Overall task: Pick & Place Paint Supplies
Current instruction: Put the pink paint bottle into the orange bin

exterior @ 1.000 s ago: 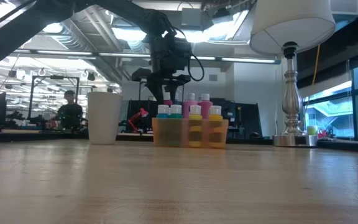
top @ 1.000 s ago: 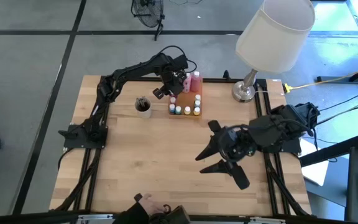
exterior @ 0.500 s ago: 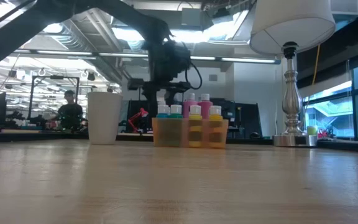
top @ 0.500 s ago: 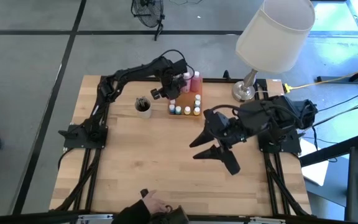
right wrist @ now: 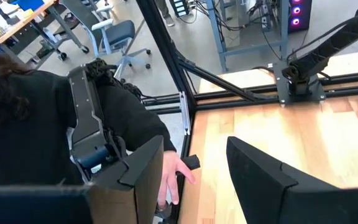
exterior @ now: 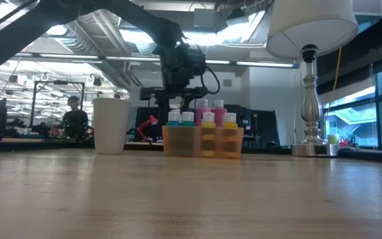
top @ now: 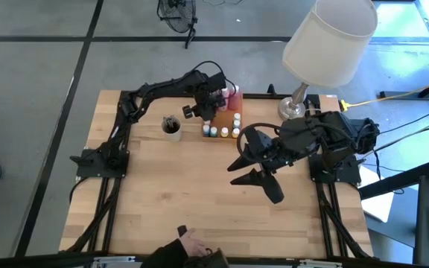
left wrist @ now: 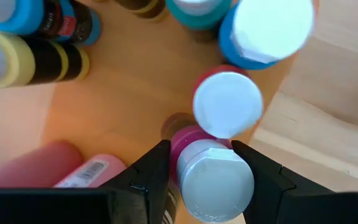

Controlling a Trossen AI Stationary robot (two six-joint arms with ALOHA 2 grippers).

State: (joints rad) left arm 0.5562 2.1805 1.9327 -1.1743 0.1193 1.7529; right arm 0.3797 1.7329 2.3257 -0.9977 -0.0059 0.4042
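Pink white-capped paint pot (left wrist: 215, 180) between the left jaws

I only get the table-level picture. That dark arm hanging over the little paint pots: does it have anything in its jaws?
Observer: Yes. The left gripper has its jaws closed on a white-capped pink pot, above the orange tray.
Operator: And the other arm? I see none.
Observer: The right gripper hangs over the middle of the table, jaws open, with nothing between them.
Operator: Is anybody close by?
Observer: A person's hand is at the table's near edge, outside your picture.
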